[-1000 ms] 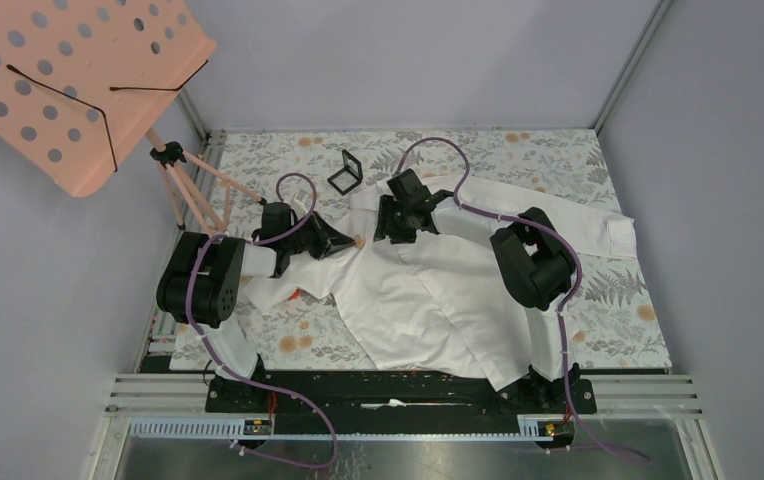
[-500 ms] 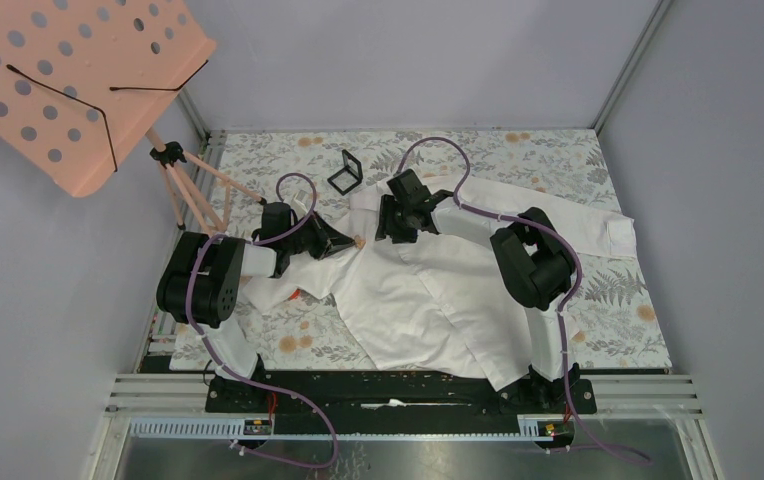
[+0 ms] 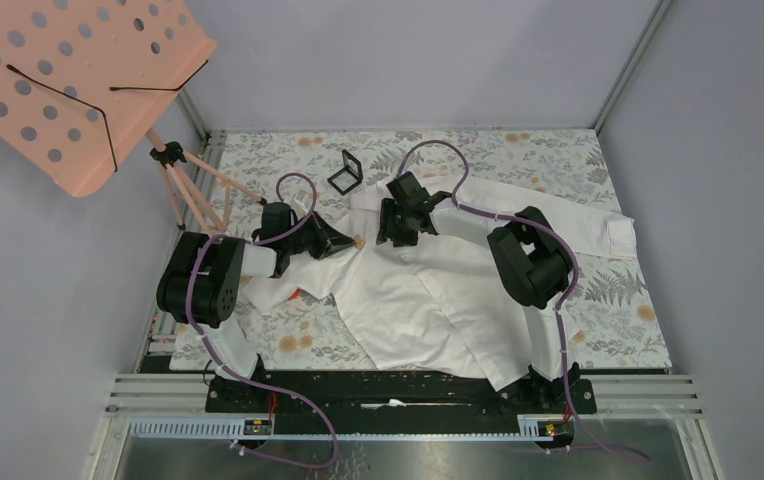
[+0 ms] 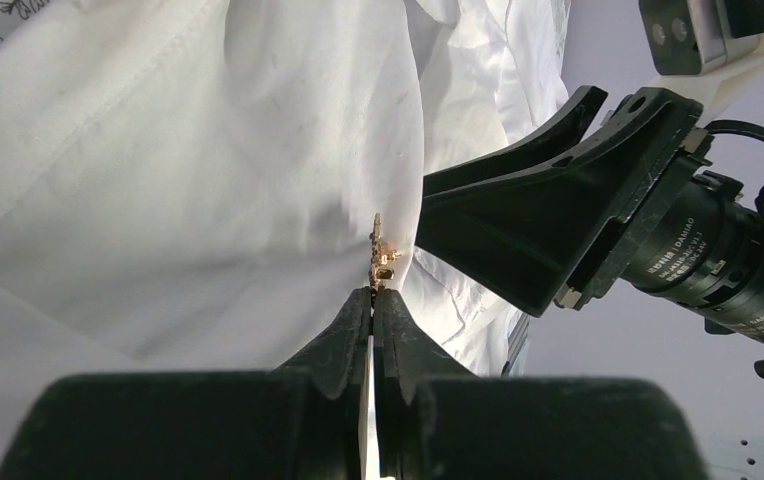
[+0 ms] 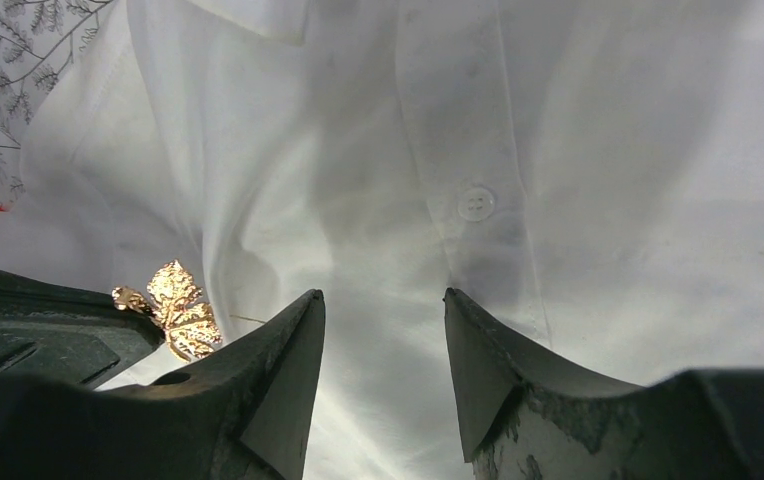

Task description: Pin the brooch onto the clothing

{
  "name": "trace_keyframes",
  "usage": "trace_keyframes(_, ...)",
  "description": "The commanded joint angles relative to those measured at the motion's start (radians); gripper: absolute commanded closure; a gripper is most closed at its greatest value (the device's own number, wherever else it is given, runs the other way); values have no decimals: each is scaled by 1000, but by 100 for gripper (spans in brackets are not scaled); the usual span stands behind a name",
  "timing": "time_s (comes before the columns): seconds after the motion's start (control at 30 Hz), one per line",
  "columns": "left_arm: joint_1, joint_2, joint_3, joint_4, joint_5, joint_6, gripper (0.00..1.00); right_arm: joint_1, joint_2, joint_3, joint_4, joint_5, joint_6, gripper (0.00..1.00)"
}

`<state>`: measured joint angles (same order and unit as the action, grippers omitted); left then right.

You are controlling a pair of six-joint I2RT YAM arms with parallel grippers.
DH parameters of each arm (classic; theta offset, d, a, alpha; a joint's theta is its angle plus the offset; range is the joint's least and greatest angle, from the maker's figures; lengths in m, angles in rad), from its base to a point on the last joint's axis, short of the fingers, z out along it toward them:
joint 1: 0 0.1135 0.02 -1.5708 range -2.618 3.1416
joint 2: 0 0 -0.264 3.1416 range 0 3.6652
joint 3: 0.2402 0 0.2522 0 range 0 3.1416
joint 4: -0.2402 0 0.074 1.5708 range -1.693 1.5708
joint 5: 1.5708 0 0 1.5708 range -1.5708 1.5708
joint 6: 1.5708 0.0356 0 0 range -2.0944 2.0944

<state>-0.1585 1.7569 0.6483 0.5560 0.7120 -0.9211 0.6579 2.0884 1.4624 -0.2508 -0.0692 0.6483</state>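
the left gripper [image 4: 373,295] is clamped on the gold leaf-shaped brooch [image 4: 382,252], which juts from its fingertips against the white shirt [image 4: 158,200], just beside the right gripper [image 5: 381,300], jaws half apart over the buttoned front.

One shirt [image 3: 428,300], one brooch [image 5: 180,305] — two pincers [image 4: 372,292] [image 5: 382,296]

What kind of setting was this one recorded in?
Probably a lab test booth: plain grey walls, two robot arms bolted to a metal frame, and a floral tablecloth.
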Motion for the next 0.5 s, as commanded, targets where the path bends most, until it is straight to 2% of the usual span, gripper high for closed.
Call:
trace_keyframes(0.0, -4, -17, 28, 53, 35, 11, 100, -3, 11, 13, 13, -19, -17, 46)
trace_keyframes(0.47, -4, -11, 31, 50, 33, 13, 100, -3, -45, -22, 90, -92, 4, 48)
